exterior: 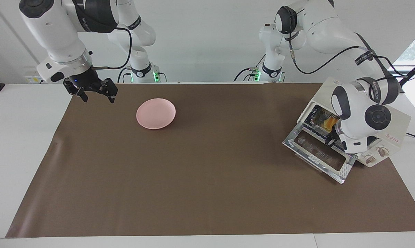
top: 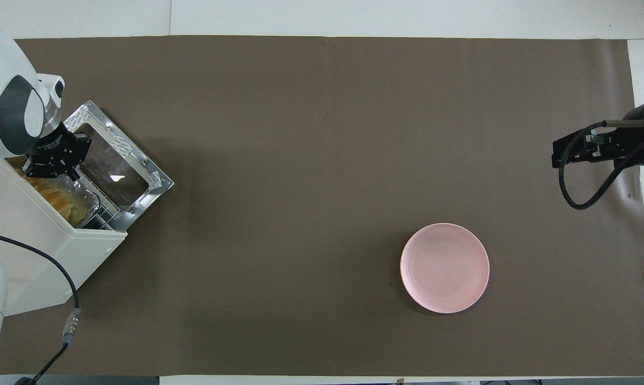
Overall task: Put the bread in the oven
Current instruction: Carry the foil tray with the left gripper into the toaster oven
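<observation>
The cream-white oven (exterior: 395, 125) stands at the left arm's end of the table, also in the overhead view (top: 44, 251). Its glass door (exterior: 317, 151) hangs open and down (top: 116, 171). The yellow-orange bread (top: 52, 193) lies in a silver foil tray (top: 89, 203) on the rack inside the oven and also shows in the facing view (exterior: 330, 122). My left gripper (top: 51, 161) is at the oven's mouth, over the tray's end; my own wrist hides it in the facing view. My right gripper (exterior: 94, 92) is open and empty, up at the right arm's end of the table (top: 581, 151), waiting.
A round pink plate (exterior: 155, 113) lies empty on the brown mat (exterior: 207, 179), toward the right arm's end; it also shows in the overhead view (top: 444, 267). The open door juts out over the mat. A cable runs from the oven's back.
</observation>
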{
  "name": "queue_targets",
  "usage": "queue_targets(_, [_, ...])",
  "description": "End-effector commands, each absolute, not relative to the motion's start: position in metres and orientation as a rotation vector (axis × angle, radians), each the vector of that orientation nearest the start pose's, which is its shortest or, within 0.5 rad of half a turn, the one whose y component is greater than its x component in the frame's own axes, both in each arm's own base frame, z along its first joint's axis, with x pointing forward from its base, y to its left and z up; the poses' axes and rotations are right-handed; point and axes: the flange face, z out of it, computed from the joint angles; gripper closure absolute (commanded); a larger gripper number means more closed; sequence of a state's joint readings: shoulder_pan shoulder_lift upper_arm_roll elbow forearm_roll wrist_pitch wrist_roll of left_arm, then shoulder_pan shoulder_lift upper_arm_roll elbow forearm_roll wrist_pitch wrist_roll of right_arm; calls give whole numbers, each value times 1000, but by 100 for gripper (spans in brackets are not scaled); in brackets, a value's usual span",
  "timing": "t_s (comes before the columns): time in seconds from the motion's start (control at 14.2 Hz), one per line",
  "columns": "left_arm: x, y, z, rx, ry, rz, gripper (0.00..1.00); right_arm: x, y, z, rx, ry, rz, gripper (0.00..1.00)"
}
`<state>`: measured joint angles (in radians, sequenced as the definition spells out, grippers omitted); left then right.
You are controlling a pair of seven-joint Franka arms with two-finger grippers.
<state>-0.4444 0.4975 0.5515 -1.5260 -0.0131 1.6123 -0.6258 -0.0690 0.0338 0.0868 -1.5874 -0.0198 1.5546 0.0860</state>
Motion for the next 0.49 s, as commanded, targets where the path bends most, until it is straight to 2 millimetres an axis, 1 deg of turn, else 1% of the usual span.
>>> queue_targets(0.0, [632, 17, 389, -2626, -956, 339, 64, 554, 5, 597, -3171, 75, 115, 0])
queue_targets(0.07, [633, 16, 389, -2630, -950, 332, 41, 554, 5, 597, -3171, 75, 115, 0])
queue_targets(0.14, [634, 16, 391, -2635, -940, 323, 0, 554, 5, 597, -3171, 75, 115, 0])
queue_targets(0.28, [638, 17, 398, -2648, -934, 295, 0, 554, 5, 597, -3171, 75, 115, 0])
queue_targets(0.42, [643, 15, 406, -2691, -860, 261, 0, 554, 5, 598, -3171, 75, 112, 0])
